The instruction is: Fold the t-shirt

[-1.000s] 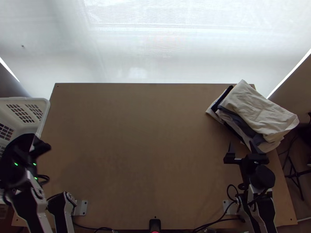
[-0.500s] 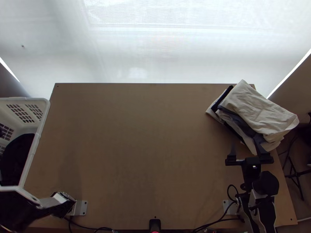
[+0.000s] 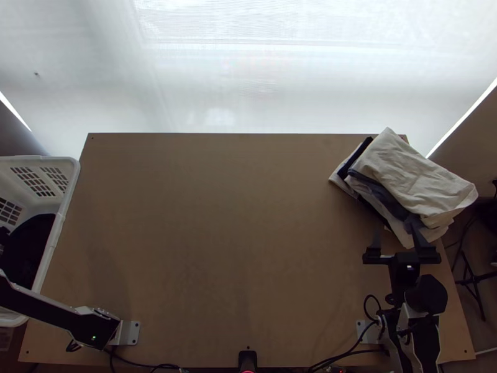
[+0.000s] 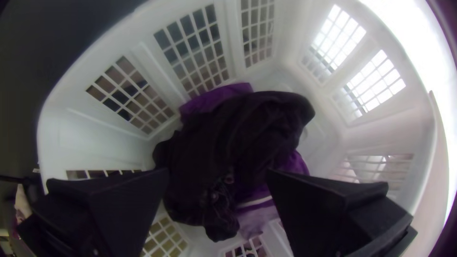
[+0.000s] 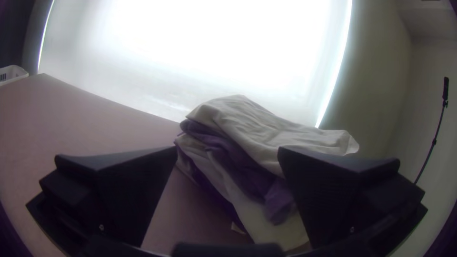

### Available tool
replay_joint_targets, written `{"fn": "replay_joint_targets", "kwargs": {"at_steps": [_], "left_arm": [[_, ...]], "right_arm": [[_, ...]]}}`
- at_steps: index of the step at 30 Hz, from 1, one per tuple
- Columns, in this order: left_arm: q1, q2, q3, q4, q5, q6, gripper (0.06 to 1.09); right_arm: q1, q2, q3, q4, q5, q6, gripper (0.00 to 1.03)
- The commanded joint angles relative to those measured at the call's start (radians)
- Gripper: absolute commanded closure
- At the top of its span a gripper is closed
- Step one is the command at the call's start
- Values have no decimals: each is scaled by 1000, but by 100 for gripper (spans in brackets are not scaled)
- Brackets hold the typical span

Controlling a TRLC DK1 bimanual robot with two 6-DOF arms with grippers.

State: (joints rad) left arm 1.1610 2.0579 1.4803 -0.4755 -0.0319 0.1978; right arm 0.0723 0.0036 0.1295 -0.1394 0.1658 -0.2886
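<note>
Top view: a light wooden, rectangular surface [image 3: 230,236], with a pale translucent sheet [image 3: 248,68] beyond its far edge. A white plastic basket with gridded openings [image 3: 59,227] lies along the left edge, its rim overlapping that edge in the picture; a bunched black cloth garment [image 3: 28,245] lies inside. The left arm [image 3: 62,314] extends from its base near the near-left corner across the basket's near end. At the far-right corner, a stack of folded cloths, cream on top with dark and pale layers beneath [image 3: 413,177], projects past the right edge. The right gripper [image 3: 395,224] is at the stack's near side, its jaws spread; contact with the cloth cannot be determined. A small black device [image 3: 247,360] is at the middle of the near edge

Left wrist view: the left gripper [image 4: 217,173] is directed into the basket, jaws wide apart and pinching nothing. Between and beyond them lies the black garment, crumpled over purple cloth [image 4: 216,97]. Whether either is the task's t-shirt cannot be told

Right wrist view: the jaws of the right gripper [image 5: 227,148] stand well apart, with nothing pinched; the stack lies between and beyond them, its layers loosely folded. A thin black pole [image 5: 432,143] stands beyond the surface
</note>
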Motion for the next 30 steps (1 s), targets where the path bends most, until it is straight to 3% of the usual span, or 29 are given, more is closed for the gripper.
{"fn": "replay_joint_targets", "kwargs": {"at_steps": [1, 7, 14, 15, 16, 17, 18, 20, 25, 28, 30], "left_arm": [[34, 320, 252, 23, -59, 46, 10], [32, 479, 388, 20, -86, 104, 10], [12, 570, 400, -15, -88, 173, 11], [11, 581, 400, -31, -92, 183, 15], [6, 584, 399, -35, -100, 183, 29], [3, 584, 397, -45, -106, 183, 58], [-1, 584, 400, -35, -115, 181, 100], [-1, 574, 416, -104, -95, 178, 105], [-21, 369, 359, -150, 46, 126, 105], [-46, 57, 383, -304, 228, 32, 105], [-53, -71, 434, -365, 286, -12, 105]], "right_arm": [[-32, 4, -10, 6, 1, 3, 5], [-42, -4, -31, -3, 0, 3, 5], [-34, -2, -31, -3, 0, 14, 5], [-35, -1, -31, -2, 0, 14, 5], [-37, -1, -31, -2, 0, 14, 5], [-37, 1, -31, -2, 1, 16, 5], [-37, 3, -31, -2, 1, 17, 5], [-37, 3, -31, 0, 1, 20, 5], [-58, -1, -31, 1, 1, 46, 5], [-60, -1, -31, 1, 1, 68, 5], [-68, 1, -31, 0, 1, 83, 5]]}}
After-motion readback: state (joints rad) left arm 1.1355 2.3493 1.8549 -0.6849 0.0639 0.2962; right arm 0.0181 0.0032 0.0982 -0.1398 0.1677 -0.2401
